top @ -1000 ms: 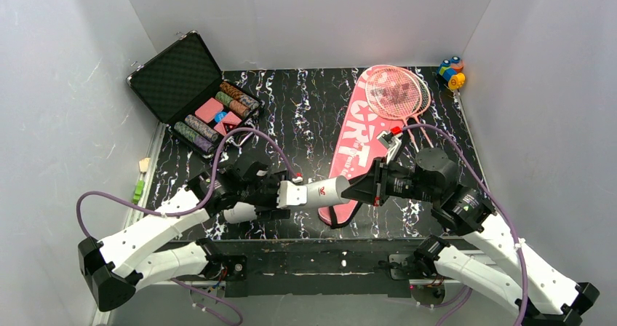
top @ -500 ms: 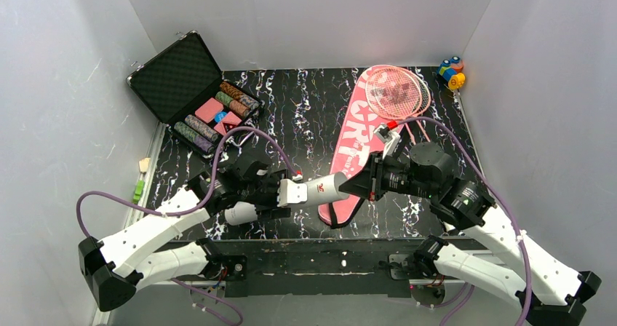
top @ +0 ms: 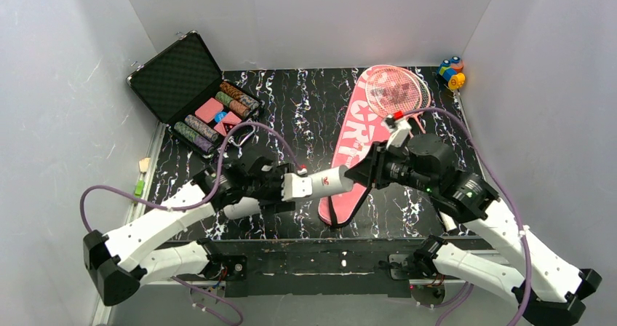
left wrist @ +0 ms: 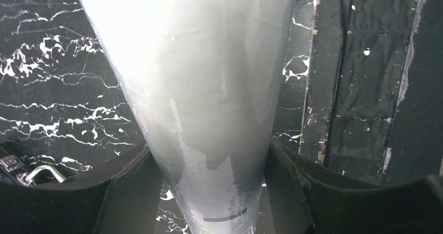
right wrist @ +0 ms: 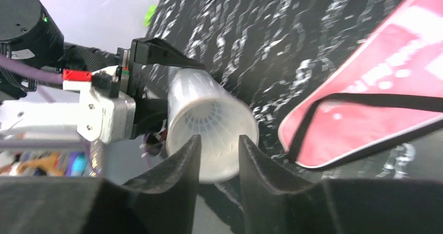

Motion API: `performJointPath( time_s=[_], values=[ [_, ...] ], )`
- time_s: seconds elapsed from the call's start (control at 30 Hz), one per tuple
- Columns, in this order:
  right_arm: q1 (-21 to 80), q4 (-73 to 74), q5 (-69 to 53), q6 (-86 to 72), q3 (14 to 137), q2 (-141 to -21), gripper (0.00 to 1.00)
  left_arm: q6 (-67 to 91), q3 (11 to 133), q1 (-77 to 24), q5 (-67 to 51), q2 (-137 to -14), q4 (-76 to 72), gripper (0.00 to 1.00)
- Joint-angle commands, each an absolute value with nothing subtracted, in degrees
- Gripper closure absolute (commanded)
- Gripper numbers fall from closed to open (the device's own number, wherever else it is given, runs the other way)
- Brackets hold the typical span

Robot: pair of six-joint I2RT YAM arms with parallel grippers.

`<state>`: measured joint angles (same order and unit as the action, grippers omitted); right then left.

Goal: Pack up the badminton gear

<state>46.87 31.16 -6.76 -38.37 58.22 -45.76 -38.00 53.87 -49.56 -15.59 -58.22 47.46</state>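
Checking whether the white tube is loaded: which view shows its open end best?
Right wrist: it looks straight into the white tube, with what looks like a shuttlecock inside. Top external shows only its side; left wrist only its glossy wall, close up.

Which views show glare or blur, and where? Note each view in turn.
Left wrist: glare bleaches the upper part of the white tube, which sits too close to be sharp. Right wrist: the marbled table and pink cover are smeared by blur. Top external: evenly lit and sharp, with only soft shadows.
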Motion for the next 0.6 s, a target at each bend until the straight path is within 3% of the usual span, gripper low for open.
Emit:
performJointPath(
  time_s=[0.0, 0.1, 0.23, 0.57],
  values=[
    [44.71, 38.13, 6.50, -34.89, 65.74, -41.67, 0.54, -34.35, 60.79, -44.52, -9.78, -66.47, 46.14, 0.50],
    [44.30, 42.63, 12.57, -34.40, 68.61, -40.88, 0.38, -32.20, 64.45, -36.06, -8.18, -73.54, 45.55, 0.51],
    [44.11, 47.36, 17.02, -36.52, 70.01, -40.45, 0.25, -30.17, 69.65, -29.61, -4.13, -82.68, 44.53, 0.51],
    [43.79, 50.89, 17.62, -41.11, 66.03, -38.94, 0.21, -22.06, 85.28, -21.68, -0.80, -105.24, 47.68, 0.49]
  ],
)
